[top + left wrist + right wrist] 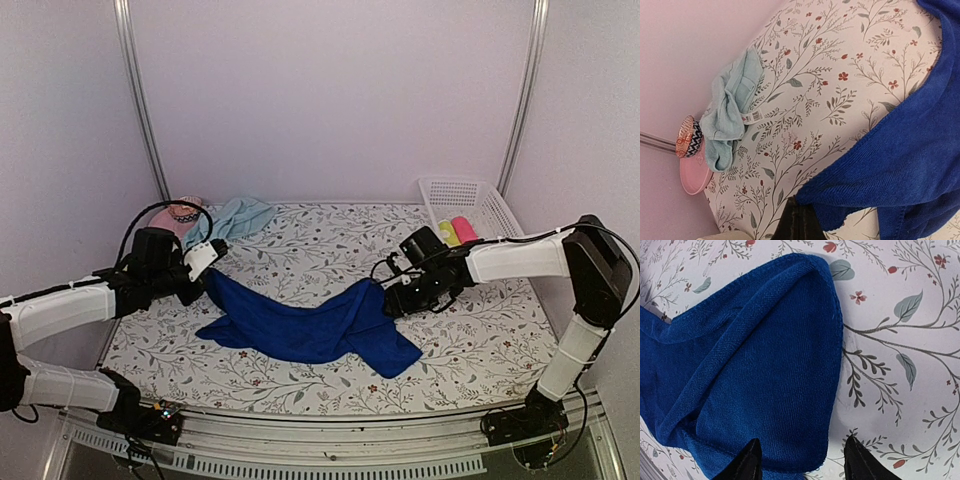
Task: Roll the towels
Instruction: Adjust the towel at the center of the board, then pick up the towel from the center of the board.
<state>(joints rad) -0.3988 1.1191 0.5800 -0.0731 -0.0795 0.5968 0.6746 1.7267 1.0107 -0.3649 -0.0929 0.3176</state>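
— Under my right end effector (pixel 802 465), whose jaws are partway open and hold nothing, a hemmed corner of the blue towel (pixel 755 365) lies flat on the surface (pixel 900 315).
— And your left?
— My left end effector (pixel 799 220) is clamped shut on the opposite corner, raised a little, so the cloth sags across between the two.
— How will it handle?
— Light, limp and a bit grippy, I judge. It folds on itself and won't keep an edge straight unless it is laid flat. Nothing to break. I'd pinch at the stitched hem near a corner, where it looks thickest.
— The other one?
— The aqua towel (pixel 732 110) is crumpled at the far left of the surface, just beside the patterned bowl and pink plate, well apart from my right arm.
— Any other containers?
— One white basket (pixel 480 195) at the far right. A yellow piece (pixel 447 232) and a pink piece (pixel 463 228) lie in it, too small to tell what they are.
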